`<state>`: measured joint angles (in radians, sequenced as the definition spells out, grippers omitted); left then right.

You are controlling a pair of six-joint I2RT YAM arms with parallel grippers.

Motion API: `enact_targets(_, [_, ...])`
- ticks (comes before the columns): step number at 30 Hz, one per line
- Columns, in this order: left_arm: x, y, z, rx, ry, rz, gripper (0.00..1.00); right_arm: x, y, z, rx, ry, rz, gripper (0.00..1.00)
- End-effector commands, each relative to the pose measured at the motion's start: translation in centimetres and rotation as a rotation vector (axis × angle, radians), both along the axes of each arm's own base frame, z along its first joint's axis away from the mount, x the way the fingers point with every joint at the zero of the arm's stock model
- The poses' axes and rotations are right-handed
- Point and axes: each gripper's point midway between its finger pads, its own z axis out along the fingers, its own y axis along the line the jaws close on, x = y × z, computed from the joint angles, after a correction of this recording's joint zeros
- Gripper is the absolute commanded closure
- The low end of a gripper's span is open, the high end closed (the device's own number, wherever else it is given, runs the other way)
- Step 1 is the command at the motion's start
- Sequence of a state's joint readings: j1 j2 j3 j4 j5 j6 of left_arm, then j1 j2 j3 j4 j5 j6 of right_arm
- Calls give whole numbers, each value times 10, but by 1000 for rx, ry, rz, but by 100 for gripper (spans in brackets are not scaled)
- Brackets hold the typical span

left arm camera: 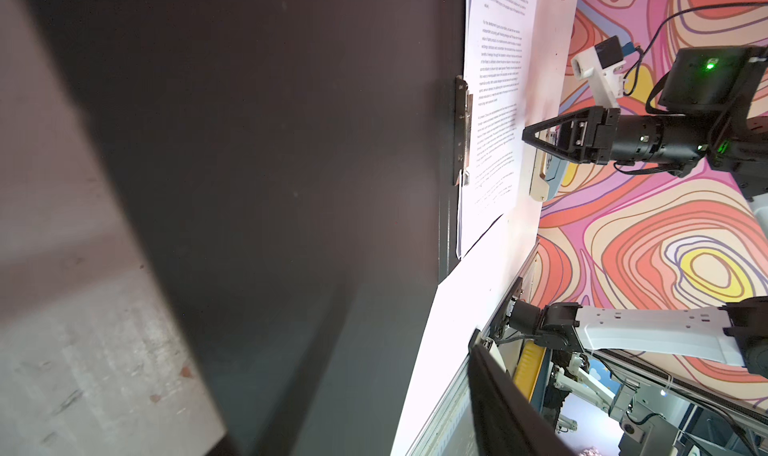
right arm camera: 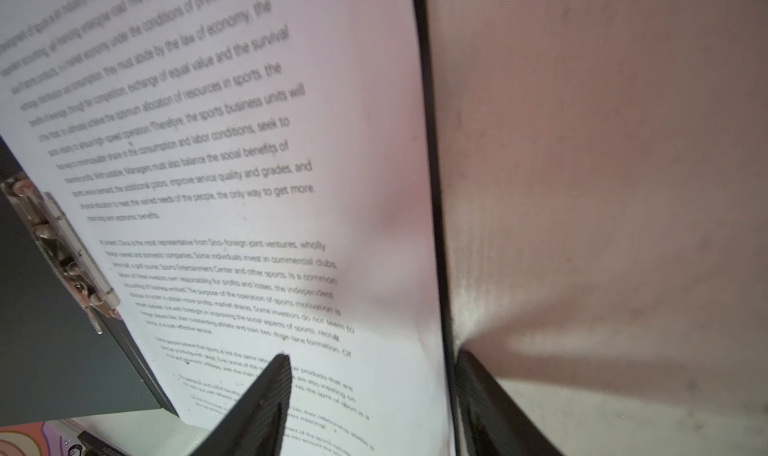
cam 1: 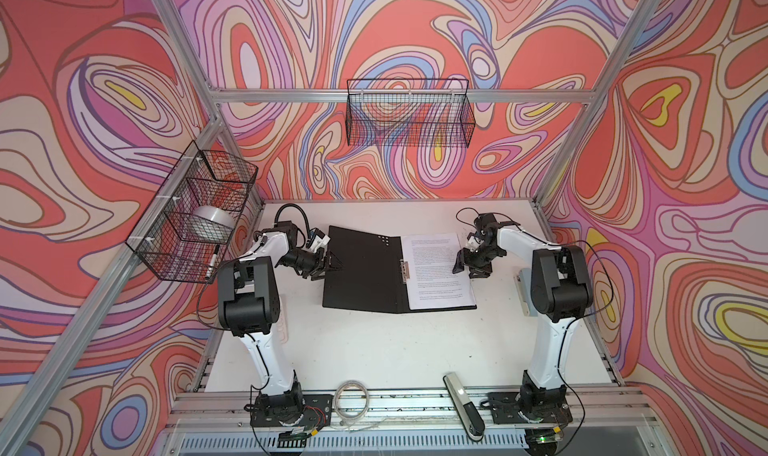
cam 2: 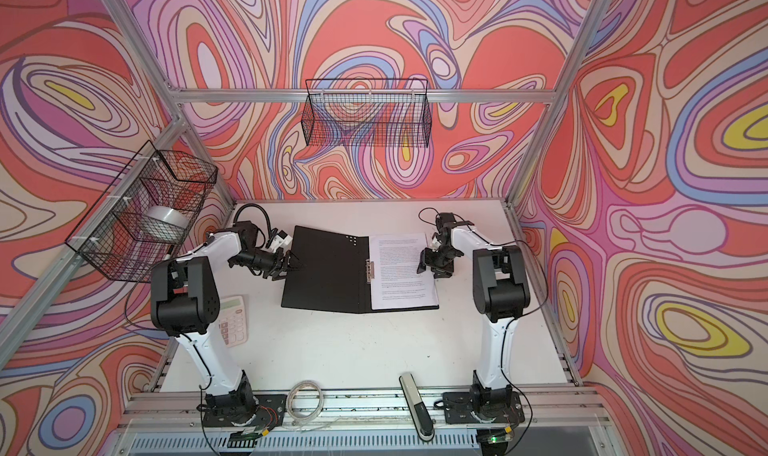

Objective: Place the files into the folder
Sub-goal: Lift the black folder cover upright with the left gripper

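The folder (cam 1: 361,267) (cam 2: 328,267) lies open on the white table, black inside up, with a metal clip (cam 1: 404,269) at the spine. The files (cam 1: 436,267) (cam 2: 401,267), white sheets with small black text, rest on its right half. My left gripper (cam 1: 330,263) (left arm camera: 349,391) is at the left cover's outer edge, open, with the black cover (left arm camera: 291,142) between its jaws; only one finger (left arm camera: 498,391) shows clearly. My right gripper (cam 1: 465,269) (right arm camera: 374,366) is open astride the folder's right edge, one fingertip (right arm camera: 278,375) over the files (right arm camera: 249,184), the other over the table.
A calculator (cam 2: 232,321) lies beside the left arm. A black-and-white stapler (cam 1: 463,408) and a coil of clear tape (cam 1: 351,398) sit on the front rail. Wire baskets hang on the back wall (cam 1: 409,115) and left wall (cam 1: 195,213).
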<state>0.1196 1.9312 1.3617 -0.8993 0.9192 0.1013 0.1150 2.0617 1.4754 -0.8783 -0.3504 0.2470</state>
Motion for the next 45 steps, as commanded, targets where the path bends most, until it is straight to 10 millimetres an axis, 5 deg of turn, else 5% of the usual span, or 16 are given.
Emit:
enact_targets(1, [-2, 2, 12, 3, -9, -15, 58, -25, 10, -38, -1, 115, 24, 34])
enact_targets(15, [-2, 5, 34, 22, 14, -19, 100, 7, -2, -6, -44, -12, -25, 33])
enact_targets(29, [0, 24, 66, 177, 2, 15, 100, 29, -5, 40, -40, -142, -61, 33])
enact_targets(45, [-2, 21, 115, 204, 14, -17, 97, 21, 30, 81, 180, -206, -32, 35])
